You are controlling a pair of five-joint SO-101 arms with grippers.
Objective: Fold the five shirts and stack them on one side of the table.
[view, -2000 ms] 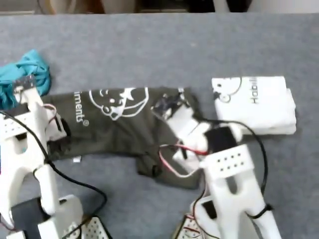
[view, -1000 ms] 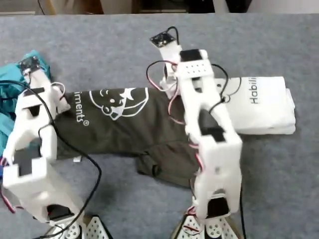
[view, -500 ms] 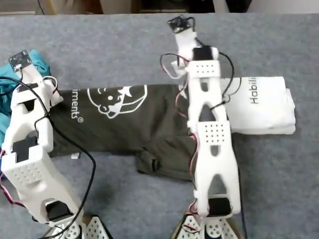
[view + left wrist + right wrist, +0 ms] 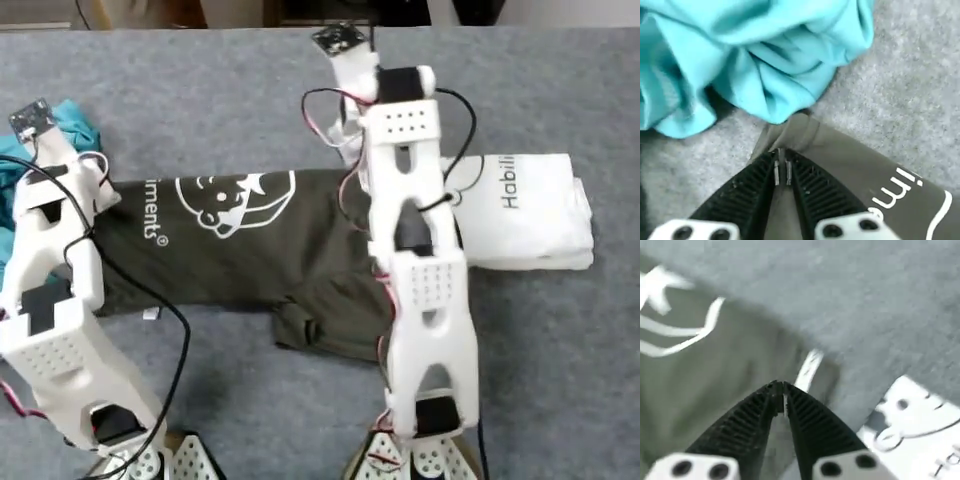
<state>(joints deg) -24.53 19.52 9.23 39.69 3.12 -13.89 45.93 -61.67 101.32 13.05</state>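
A dark olive shirt [image 4: 250, 250] with a white print lies spread across the middle of the table. My left gripper [image 4: 100, 188] is at its far left corner, jaws shut on the bunched edge of the dark shirt [image 4: 840, 165], just below a crumpled teal shirt [image 4: 755, 65]. My right gripper [image 4: 350, 152] is at the shirt's far right edge, jaws shut above the dark fabric [image 4: 715, 370] beside a white label strip [image 4: 807, 371]. A folded white shirt [image 4: 520, 210] lies to the right.
The teal shirt [image 4: 60, 135] is heaped at the table's left edge, behind my left arm. Bare grey tabletop [image 4: 200, 90] runs along the far side and near the front right. Cables trail from both arms over the dark shirt.
Both arms have stretched out from the table's near side to the dark shirt's far edge. That far edge now lies straighter and flatter. The right arm has shifted slightly left in the last half second.
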